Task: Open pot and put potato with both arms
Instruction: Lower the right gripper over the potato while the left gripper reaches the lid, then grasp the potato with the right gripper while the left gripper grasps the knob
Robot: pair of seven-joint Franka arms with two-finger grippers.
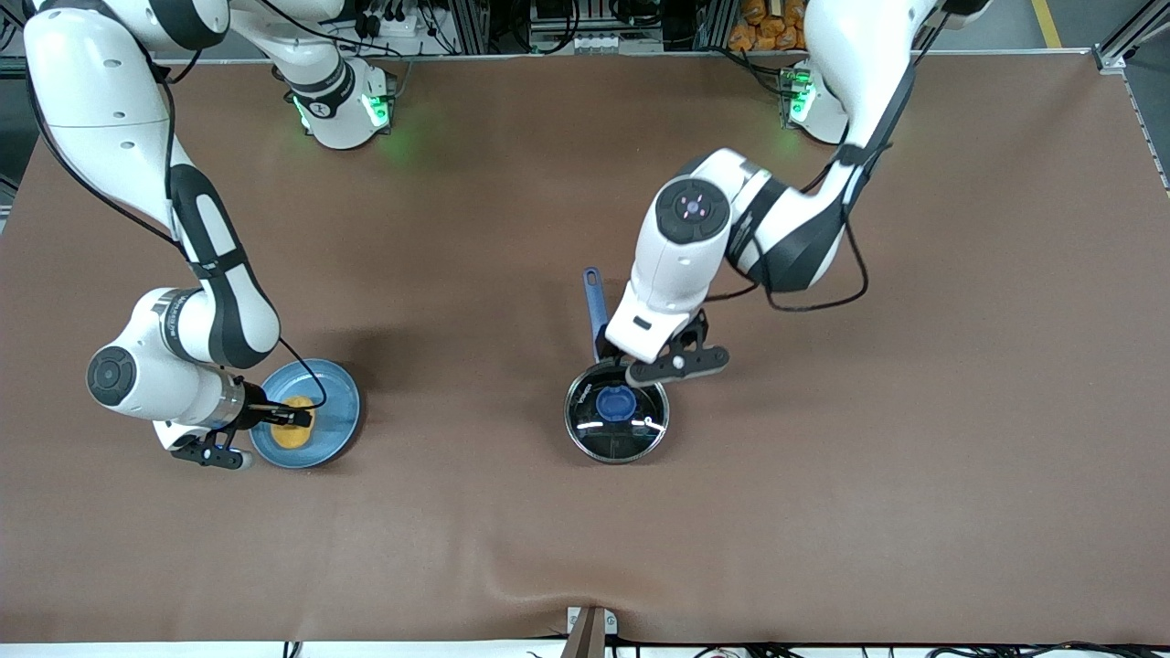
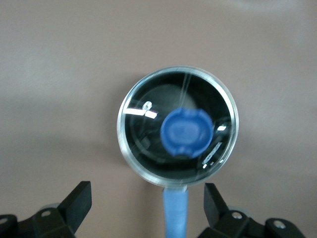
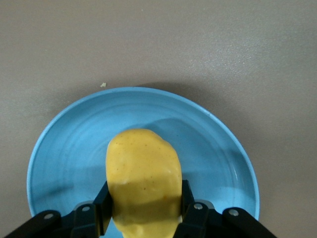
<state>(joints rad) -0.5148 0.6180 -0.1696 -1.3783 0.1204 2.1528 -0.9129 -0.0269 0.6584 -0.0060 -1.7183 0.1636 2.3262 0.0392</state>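
Light-blue round plate [image 1: 338, 422] sits toward the right arm's end of the brown desk [image 1: 823, 512] and carries the lumpy yellow potato [image 1: 294, 422]. The right gripper [image 1: 297, 419] has its fingers [image 3: 101, 208] clamped on the potato. Mid-desk stands the black pot [image 1: 616, 423], glass lid [image 2: 148, 134] on. The left gripper [image 2: 147, 201] hovers over its blue handle [image 1: 595, 300], fingers apart.

Light-blue plate [image 1: 340, 402] on brown table [image 1: 823, 512], toward right arm's end.
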